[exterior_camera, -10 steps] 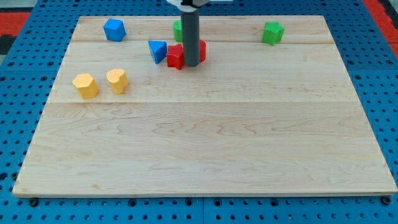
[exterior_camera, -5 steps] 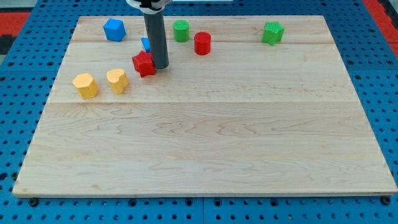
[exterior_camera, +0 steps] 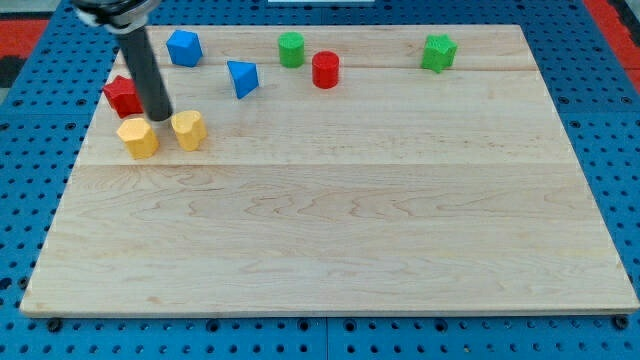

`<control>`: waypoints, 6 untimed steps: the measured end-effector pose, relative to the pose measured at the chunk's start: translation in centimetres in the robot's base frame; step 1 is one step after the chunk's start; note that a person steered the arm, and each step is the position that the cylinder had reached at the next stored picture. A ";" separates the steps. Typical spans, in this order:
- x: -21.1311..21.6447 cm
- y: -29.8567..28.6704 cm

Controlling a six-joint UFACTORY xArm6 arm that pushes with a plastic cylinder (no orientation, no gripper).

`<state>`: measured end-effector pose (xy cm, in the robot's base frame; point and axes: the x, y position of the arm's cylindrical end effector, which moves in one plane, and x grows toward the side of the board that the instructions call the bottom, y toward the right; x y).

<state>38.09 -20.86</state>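
Lab bench setup; wood board (exterior_camera: 330, 230) on blue pegboard (exterior_camera: 620, 140) w/ toy blocks.

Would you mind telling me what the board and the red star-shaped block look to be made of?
The pale wooden board shows grain lines and plank seams, with a smooth finish. The red star-shaped block, beside my tip, has a uniform matte colour: probably plastic or painted wood.

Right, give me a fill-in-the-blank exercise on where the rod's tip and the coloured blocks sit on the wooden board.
1. My tip stands just right of the ____ star-shaped block.
2. The two blocks below my tip, at the view's left, are both ____.
3. The blue triangular block lies to the view's ____ of the red cylinder.
4. The block nearest the view's top right corner is ____.

Missing words: red; yellow; left; green
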 end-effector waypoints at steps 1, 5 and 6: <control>4.2 2.2; -1.8 14.1; -7.8 15.7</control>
